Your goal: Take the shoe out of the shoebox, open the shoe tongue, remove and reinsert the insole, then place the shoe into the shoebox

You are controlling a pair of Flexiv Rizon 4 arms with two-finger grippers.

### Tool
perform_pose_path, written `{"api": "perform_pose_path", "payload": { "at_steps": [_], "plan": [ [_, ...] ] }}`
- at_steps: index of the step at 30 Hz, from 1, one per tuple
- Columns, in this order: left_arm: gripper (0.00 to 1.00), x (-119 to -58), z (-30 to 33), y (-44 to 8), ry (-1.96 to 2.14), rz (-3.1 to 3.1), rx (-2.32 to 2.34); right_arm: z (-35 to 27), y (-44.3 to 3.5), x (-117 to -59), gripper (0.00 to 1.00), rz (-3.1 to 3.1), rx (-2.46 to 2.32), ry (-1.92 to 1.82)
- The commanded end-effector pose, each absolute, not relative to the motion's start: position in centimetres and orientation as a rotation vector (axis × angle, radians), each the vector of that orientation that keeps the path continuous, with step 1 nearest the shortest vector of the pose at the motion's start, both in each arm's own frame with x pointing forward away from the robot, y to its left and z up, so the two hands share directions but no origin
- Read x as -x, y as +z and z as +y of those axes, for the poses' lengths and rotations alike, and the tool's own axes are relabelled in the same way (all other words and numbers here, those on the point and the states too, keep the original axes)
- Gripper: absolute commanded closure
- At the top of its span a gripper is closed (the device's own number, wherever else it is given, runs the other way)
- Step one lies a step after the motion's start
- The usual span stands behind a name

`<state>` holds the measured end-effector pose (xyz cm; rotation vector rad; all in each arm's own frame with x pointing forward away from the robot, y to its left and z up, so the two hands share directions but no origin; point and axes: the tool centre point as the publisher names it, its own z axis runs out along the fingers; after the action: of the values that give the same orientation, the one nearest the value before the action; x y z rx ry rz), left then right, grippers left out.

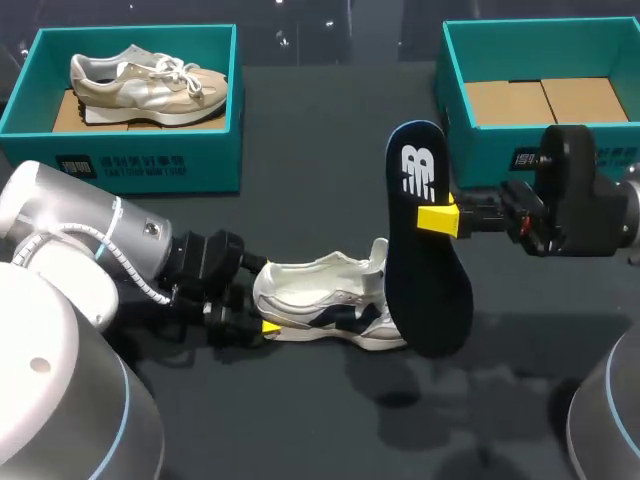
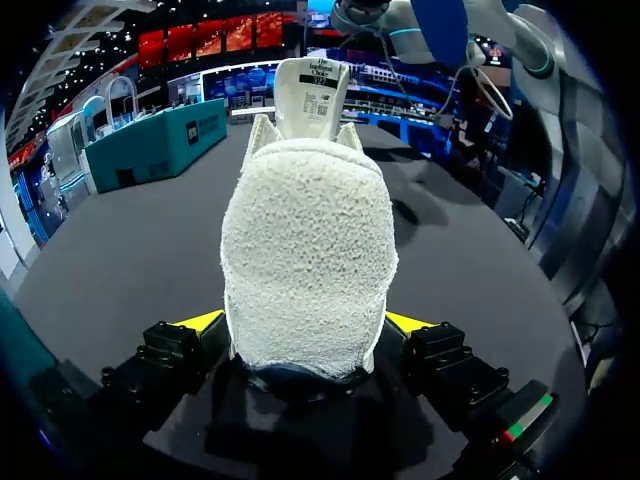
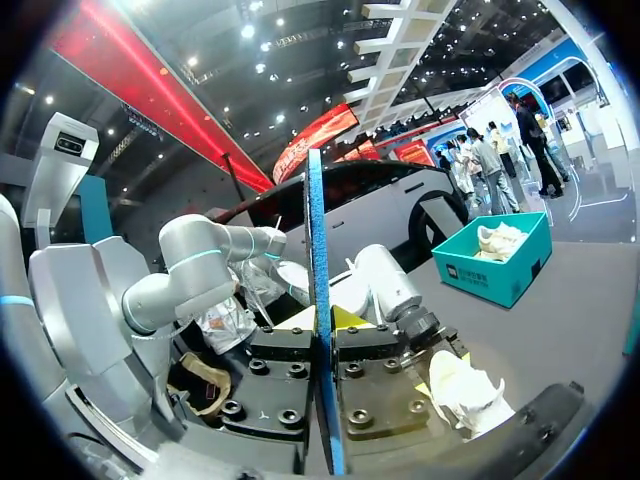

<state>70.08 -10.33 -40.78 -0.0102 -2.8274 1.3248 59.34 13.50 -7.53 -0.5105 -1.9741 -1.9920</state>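
Observation:
A white shoe [image 1: 330,300] lies on the dark table [image 1: 320,130], its tongue standing up at the toe end. My left gripper [image 1: 262,306] is at its heel. In the left wrist view the fuzzy heel [image 2: 305,260] fills the space between the wide-open fingers [image 2: 200,322] of my left gripper [image 2: 305,325]. My right gripper [image 1: 445,218] is shut on a dark navy insole [image 1: 425,250], held upright well above the shoe and off to its side. The right wrist view shows the insole [image 3: 318,250] edge-on, clamped in my right gripper [image 3: 322,322], with the shoe [image 3: 470,385] below it.
A teal shoebox [image 1: 130,150] at the back left holds a beige shoe [image 1: 145,85]. Another teal shoebox [image 1: 545,100], at the back right, shows only its cardboard floor. It also appears ahead of the left gripper as the teal box [image 2: 160,140].

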Motion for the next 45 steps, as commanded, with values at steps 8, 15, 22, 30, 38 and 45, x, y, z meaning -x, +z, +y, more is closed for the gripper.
{"api": "perform_pose_path", "payload": {
  "at_steps": [8,15,22,30,38,45],
  "plan": [
    [0.0,-69.9,-10.1,-39.9,1.255,-2.857,0.01,13.6,-7.6,-59.2,1.0,-1.975,0.513,-1.994],
    [0.0,-70.3,-9.9,-38.9,1.189,-2.88,0.004,13.6,-7.6,-59.2,1.0,-1.975,0.513,-1.994],
    [0.0,-71.0,-9.6,-36.3,0.851,-2.965,0.049,13.6,-7.6,-59.2,1.0,-1.975,0.513,-1.994],
    [0.0,-70.9,-9.8,-35.3,0.492,-3.025,0.111,13.6,-7.6,-59.2,1.0,-1.975,0.513,-1.994],
    [0.0,-70.9,-9.8,-35.3,0.492,-3.025,0.111,13.6,-7.6,-59.2,1.0,-1.975,0.513,-1.994],
    [0.0,-70.8,-10.6,-33.9,0.326,-3.056,0.09,13.6,-7.6,-59.2,1.0,-1.975,0.513,-1.994]
  ]
}}
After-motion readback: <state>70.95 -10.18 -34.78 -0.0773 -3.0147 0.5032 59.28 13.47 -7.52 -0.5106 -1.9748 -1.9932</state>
